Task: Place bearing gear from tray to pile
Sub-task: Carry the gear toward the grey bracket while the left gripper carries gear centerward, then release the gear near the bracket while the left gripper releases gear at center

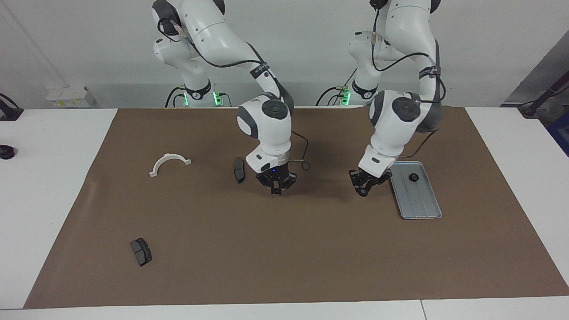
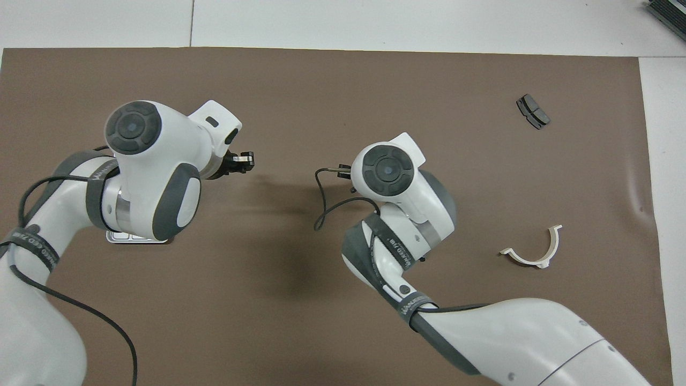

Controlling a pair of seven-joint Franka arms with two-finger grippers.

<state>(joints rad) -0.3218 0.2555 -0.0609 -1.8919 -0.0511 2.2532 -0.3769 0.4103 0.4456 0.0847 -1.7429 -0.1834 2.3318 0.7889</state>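
1 gear (image 1: 413, 177) lying on the tray (image 1: 420, 204): steer the left gripper (image 1: 364, 189), grip unclear, low toward the brake pad (image 1: 239, 170), skirting the right gripper (image 1: 276, 190), tips a little apart.

We see two Franka arms in glossy white shells with dark grey joint bands and round dark grey caps at the wrists; the left arm (image 1: 402, 120) and the right arm (image 1: 266, 122) match in shape and colour; black cables run along the outside of each, held by black straps with white lettering, and a thin loop of cable hangs at each wrist; green lights glow at both bases; the left gripper (image 1: 365, 183) and the right gripper (image 1: 276, 183) are small black linkages; a blue light shows above the right one.
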